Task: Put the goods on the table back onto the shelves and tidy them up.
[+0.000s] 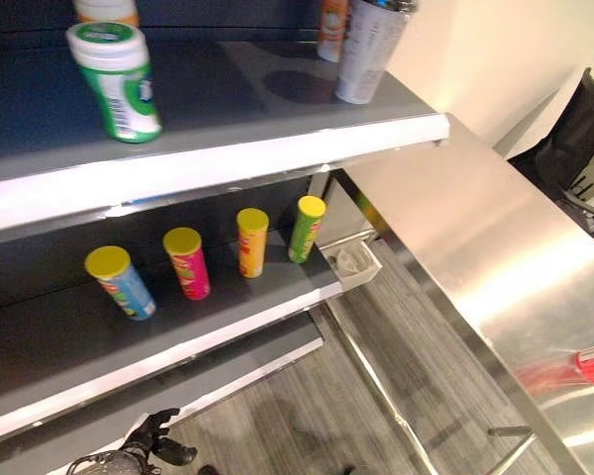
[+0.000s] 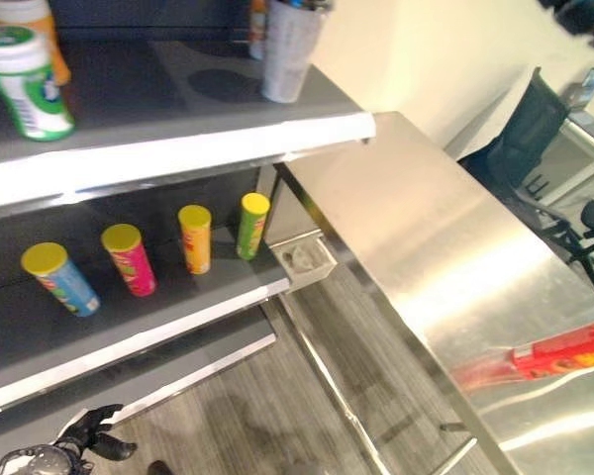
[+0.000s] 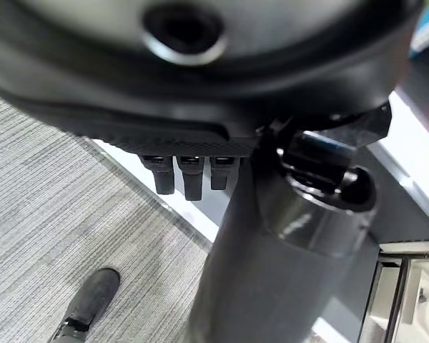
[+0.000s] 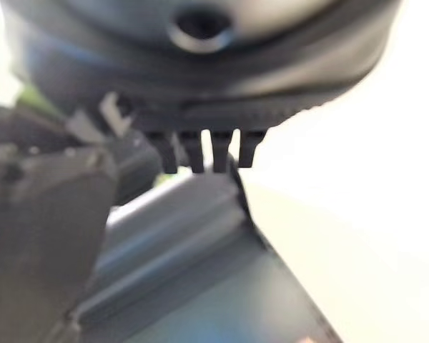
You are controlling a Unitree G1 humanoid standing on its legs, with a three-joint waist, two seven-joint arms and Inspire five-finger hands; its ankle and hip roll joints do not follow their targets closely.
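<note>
Standing upright at the near right end of the steel table (image 2: 445,237), a red tube (image 2: 564,354) of snacks sits with its length pointing up from the tabletop; its blurred red reflection spreads on the metal beside it. Same red tube shows at the right edge of the left eye view, on the table's polished top.

Shelving stands to the left of the table. On the middle shelf (image 1: 178,336), four yellow-lidded canisters stand in a row, well apart from each other: blue canister (image 1: 122,282), pink canister (image 1: 187,262), orange canister (image 1: 251,241), green canister (image 1: 306,229), the green one nearest the table. On the top shelf (image 1: 228,158): a green-and-white jar (image 1: 121,81) w/ an orange-labelled jar behind it, cut off by the frame; farther right a tall grey can (image 1: 368,49) and an orange item just behind it. A small white box sits on the floor past the shelf corner, betw. shelving and table.

Left hand (image 1: 156,435) hangs low by the bottom shelf edge, above grey striped floor (image 1: 277,416), holding nothing; fingers loosely curled in the head views, short fingertips (image 3: 192,179) seen in its wrist view. Right hand (image 4: 200,107) seen from its wrist cam, fingertips (image 4: 200,153) reaching out past the palm, nothing in them; grey shelf edge past them. An office chair (image 2: 535,158) stands beyond the table.
</note>
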